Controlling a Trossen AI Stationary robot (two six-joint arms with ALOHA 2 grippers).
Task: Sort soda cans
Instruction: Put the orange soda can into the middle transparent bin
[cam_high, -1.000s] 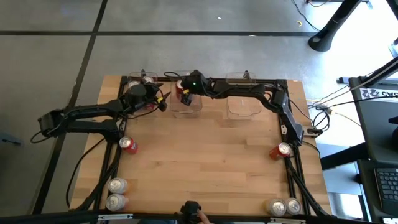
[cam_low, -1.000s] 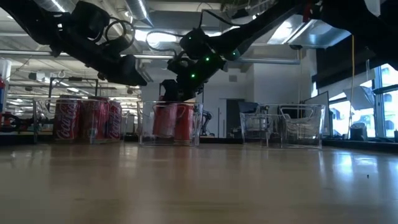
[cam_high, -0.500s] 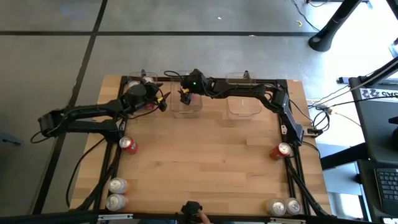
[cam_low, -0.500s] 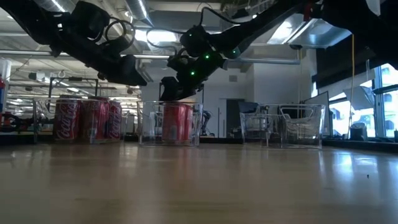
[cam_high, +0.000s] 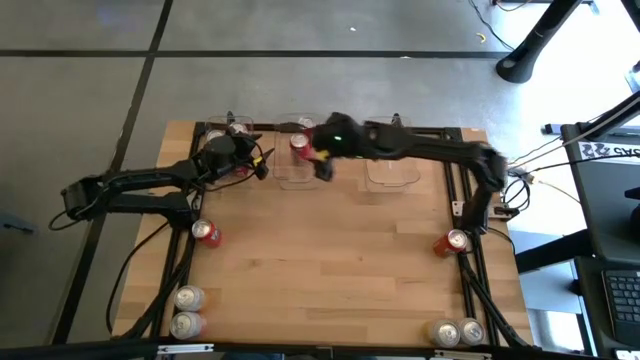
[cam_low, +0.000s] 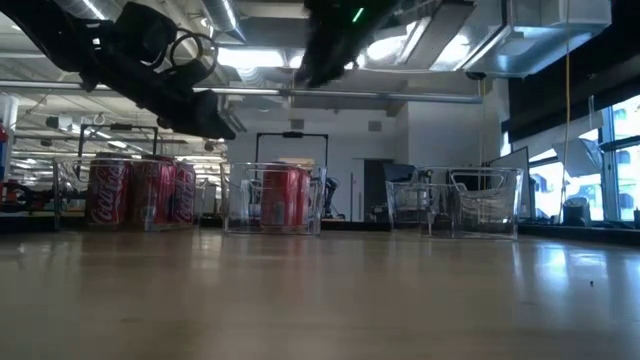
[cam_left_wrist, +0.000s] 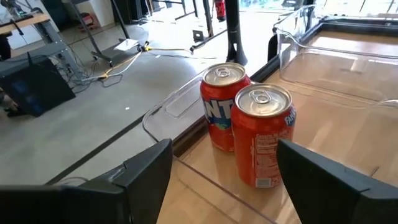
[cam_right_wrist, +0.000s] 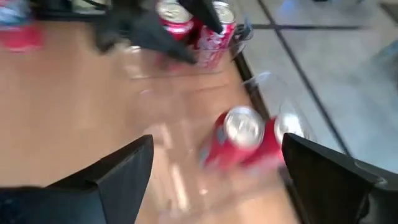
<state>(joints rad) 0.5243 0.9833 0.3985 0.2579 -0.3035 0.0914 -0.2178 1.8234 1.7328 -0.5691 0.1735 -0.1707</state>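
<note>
The wooden table (cam_high: 330, 260) carries three clear bins along its far edge. The left bin (cam_high: 226, 150) sits under the left arm, the middle bin (cam_high: 298, 165) lies just below the right gripper (cam_high: 322, 160), and the third bin (cam_high: 392, 165) is under the right arm's forearm.

The high view shows the loose soda cans standing upright, silver tops up: a red one (cam_high: 207, 233) near the left arm's base, a red one (cam_high: 452, 241) on the right side, two silver ones (cam_high: 187, 310) at the near left corner and two (cam_high: 457, 333) at the near right.

The left gripper (cam_left_wrist: 214, 168) hovers with its fingers spread and nothing between them; its wrist view shows two red cans (cam_left_wrist: 245, 130) upright, touching each other, just ahead of the gap in the middle bin.

The right gripper has its fingers wide apart, grasping nothing. Its wrist view (blurred) shows red cans (cam_right_wrist: 245, 140) in the middle bin ahead of the gap, tops toward the camera. The low view confirms red cans (cam_low: 283, 197) standing upright there, with the arm high above.
</note>
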